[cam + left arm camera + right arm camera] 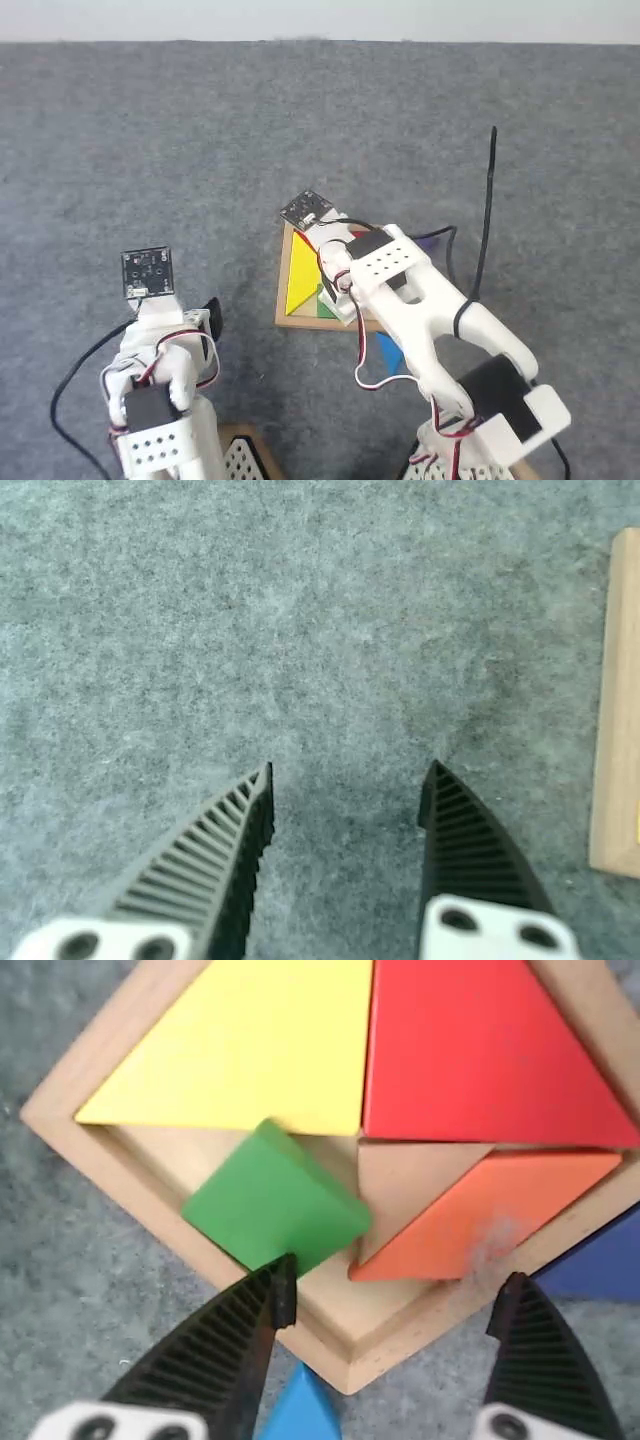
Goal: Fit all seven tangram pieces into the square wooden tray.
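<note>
My right hand [398, 1295] hangs open over a corner of the square wooden tray [345, 1340], one fingertip [275, 1295] at the green square [275, 1205], which sits skewed beside the yellow triangle [250, 1055], red triangle [480, 1050] and orange piece [490, 1210] in the tray. A light blue piece [300, 1410] lies on the desk [300, 630] just outside that corner, and a dark blue piece [600, 1265] lies at the rim. My left hand [350, 775] is open over bare desk beside the tray.

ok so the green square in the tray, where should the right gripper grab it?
Probably from straight above, with the right gripper open around the green square, on the two opposite straight edges that have bare wood beside them. Another edge lies close along the rim of the tray and a corner meets the yellow triangle, so the fingers would have little room there.
</note>
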`<state>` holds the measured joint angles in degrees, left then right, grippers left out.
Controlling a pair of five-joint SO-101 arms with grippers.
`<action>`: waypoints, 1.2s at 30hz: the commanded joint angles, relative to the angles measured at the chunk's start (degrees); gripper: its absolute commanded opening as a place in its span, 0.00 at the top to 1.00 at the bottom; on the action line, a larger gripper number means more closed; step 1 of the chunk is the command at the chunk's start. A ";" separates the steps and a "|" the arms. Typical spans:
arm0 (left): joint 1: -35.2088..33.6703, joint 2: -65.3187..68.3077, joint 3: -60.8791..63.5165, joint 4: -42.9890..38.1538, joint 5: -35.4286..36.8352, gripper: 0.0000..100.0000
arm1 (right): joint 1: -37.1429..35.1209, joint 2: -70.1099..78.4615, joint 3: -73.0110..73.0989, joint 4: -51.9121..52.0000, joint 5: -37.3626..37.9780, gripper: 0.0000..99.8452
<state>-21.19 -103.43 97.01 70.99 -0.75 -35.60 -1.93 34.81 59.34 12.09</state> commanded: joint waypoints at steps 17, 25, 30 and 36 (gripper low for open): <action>-0.26 -1.05 -0.57 0.26 -0.26 0.77 | 0.92 3.21 -8.70 -3.47 0.44 0.69; -0.26 -1.05 -0.57 0.26 -0.26 0.77 | 0.66 2.86 -11.25 -0.75 0.44 0.69; -0.26 -1.05 -0.57 0.26 -0.26 0.77 | -5.05 -3.74 -8.44 2.15 0.09 0.69; -0.26 -1.05 -0.57 0.26 -0.26 0.77 | -7.52 -6.11 -0.88 -1.71 0.18 0.69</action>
<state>-21.19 -103.43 97.01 70.99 -0.75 -42.73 -5.19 31.74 60.40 12.18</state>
